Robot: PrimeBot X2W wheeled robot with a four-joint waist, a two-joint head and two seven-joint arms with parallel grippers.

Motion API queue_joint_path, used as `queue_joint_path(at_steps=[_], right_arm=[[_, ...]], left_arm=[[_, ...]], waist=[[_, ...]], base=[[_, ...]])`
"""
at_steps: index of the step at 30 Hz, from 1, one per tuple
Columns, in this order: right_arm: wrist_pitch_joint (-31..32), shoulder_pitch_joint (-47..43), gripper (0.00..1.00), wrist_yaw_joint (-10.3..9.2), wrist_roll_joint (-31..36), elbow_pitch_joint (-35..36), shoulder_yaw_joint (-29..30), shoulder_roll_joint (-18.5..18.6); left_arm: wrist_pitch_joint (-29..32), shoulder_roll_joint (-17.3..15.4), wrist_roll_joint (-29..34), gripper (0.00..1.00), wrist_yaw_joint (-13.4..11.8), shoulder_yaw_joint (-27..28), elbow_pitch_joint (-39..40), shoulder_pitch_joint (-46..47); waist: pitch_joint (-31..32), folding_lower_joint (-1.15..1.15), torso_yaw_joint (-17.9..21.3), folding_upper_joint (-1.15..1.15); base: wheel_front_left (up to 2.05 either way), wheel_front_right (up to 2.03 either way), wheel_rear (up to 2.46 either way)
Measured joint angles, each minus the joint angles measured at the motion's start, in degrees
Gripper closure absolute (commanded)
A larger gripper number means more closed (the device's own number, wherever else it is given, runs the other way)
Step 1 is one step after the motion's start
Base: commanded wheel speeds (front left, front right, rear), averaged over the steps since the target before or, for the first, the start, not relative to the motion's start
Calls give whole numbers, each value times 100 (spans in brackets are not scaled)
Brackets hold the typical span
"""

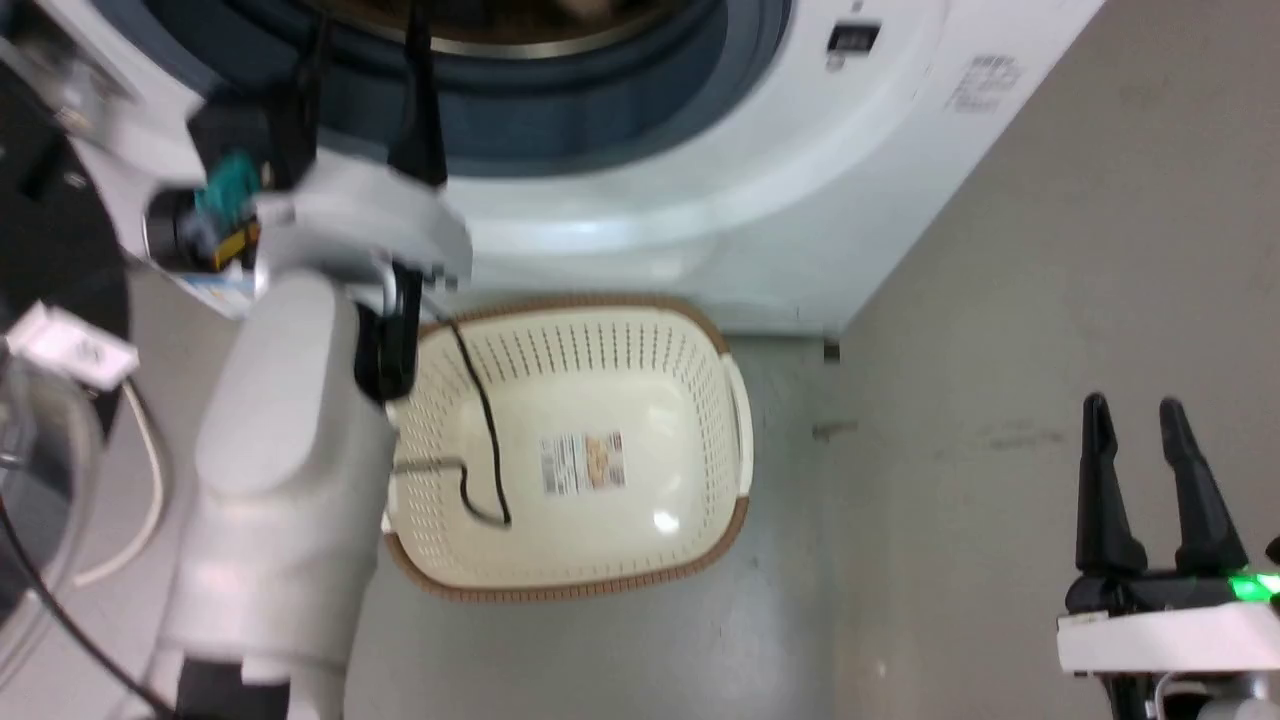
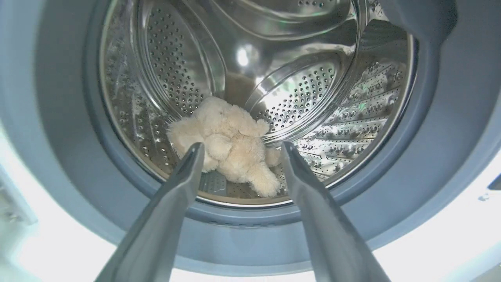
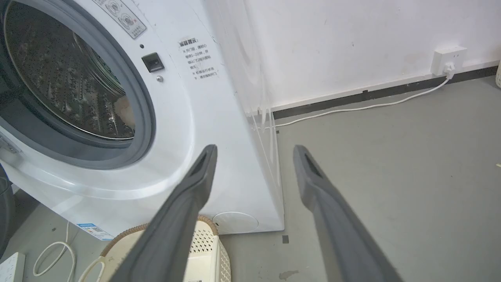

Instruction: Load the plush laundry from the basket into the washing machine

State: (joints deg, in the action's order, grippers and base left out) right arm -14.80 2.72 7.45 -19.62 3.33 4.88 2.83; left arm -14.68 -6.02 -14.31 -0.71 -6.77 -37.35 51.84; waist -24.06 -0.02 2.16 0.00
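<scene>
**Plush laundry in drum, both tools open**

Plush laundry (image 2: 229, 147): inside washing machine (image 1: 800, 150), lying on lower part of perforated steel drum (image 2: 305, 90), toward the back, limbs sprawled.

Left tool (image 2: 242, 145): aimed into porthole past grey gasket (image 2: 58, 117), fingers spread apart, gripping nothing. Toy seen beyond and between the tips. Whether tips touch fur: cannot tell.

Basket (image 1: 640, 345): upright on floor (image 1: 1050, 300), just in front of machine. Paper label (image 1: 583, 462) visible on its bottom. Thin black cable (image 1: 487, 430) from left arm hanging across its left part.

Right tool (image 1: 1133, 405): well apart to the right, over floor, fingers parted, holding nothing.

In right wrist view: machine front with open porthole at left, basket corner at bottom edge, white cord (image 3: 352, 107) running along wall base to socket (image 3: 448, 58).
</scene>
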Motion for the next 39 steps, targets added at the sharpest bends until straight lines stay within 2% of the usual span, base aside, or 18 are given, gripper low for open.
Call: queue_joint_path(at_steps=[8, 20, 28, 39], right_arm=[[0, -304, 0, -1, -76, -188, -43, 0], [0, -712, 0, -1, -115, -336, -104, 0], [0, -971, 0, -1, -98, -391, -93, 1], [0, -1065, 0, -1, 57, -433, -102, 1]], left_arm=[[0, 114, -45, 0, -110, 191, 686, -1274], [1, 97, 25, 0, -167, 174, 1298, -2924], [279, 83, 1, 0, -272, 121, 1837, -3830], [661, 69, -58, 0, -401, -7, 2713, -4744]], waist=[[917, -1, -42, 0], [1950, 0, -19, 0], [2385, 1, 22, 0], [2538, 1, 22, 0]], base=[[0, 0, 0], [0, 0, 0], [0, 0, 0], [0, 0, 0]])
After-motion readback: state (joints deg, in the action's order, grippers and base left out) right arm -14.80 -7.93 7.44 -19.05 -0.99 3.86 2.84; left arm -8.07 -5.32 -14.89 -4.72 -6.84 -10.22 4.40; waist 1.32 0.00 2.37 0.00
